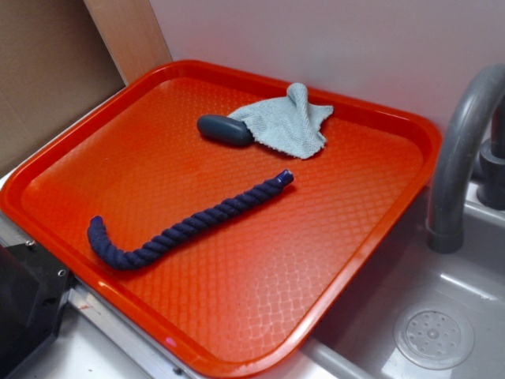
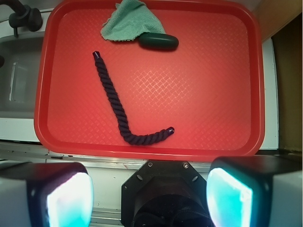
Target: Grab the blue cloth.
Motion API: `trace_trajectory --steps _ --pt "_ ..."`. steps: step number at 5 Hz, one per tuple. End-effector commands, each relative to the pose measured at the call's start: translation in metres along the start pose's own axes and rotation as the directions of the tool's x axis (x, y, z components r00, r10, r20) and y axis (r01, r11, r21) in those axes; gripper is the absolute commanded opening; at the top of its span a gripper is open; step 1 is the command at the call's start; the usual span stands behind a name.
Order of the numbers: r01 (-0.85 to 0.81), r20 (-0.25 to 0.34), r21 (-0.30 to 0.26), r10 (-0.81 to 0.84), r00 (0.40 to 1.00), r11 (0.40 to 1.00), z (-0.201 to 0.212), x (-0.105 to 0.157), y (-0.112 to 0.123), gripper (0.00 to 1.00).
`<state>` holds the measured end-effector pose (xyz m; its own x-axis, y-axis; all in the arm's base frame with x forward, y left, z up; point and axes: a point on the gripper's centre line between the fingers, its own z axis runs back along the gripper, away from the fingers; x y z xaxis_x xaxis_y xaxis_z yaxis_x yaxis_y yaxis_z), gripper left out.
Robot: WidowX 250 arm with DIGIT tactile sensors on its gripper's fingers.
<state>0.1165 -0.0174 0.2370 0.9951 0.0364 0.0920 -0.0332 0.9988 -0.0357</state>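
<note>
The blue cloth [image 1: 284, 122] is a small, pale, crumpled terry cloth lying at the far side of the red tray [image 1: 316, 237]. In the wrist view the cloth [image 2: 128, 21] sits at the top edge of the tray [image 2: 203, 94]. My gripper [image 2: 150, 198] hangs high above the tray's near edge, far from the cloth. Its two fingers [image 2: 66, 201] stand wide apart, open, with nothing between them. The exterior view does not show the gripper.
A dark oval lump [image 1: 225, 129] [image 2: 158, 41] touches the cloth's edge. A long navy rope [image 1: 189, 225] [image 2: 116, 101] lies bent across the tray's middle. A grey faucet [image 1: 461, 150] and sink drain [image 1: 434, 335] stand beside the tray. A black block [image 1: 24, 308] sits at the near corner.
</note>
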Motion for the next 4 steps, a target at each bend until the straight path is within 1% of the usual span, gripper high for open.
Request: trace_trajectory --steps 1,2,3,4 --pt "0.0 0.0 0.0 0.0 1.0 1.0 0.0 0.0 0.0 1.0" --pt "-0.074 0.065 -0.016 0.074 0.995 0.997 -0.05 0.041 -0.018 1.0" --pt "-0.15 0.127 -0.093 0.161 0.979 0.984 -0.07 0.068 -0.024 1.0" --pt "-0.12 0.181 -0.162 0.149 0.972 0.979 -0.104 0.088 -0.019 1.0"
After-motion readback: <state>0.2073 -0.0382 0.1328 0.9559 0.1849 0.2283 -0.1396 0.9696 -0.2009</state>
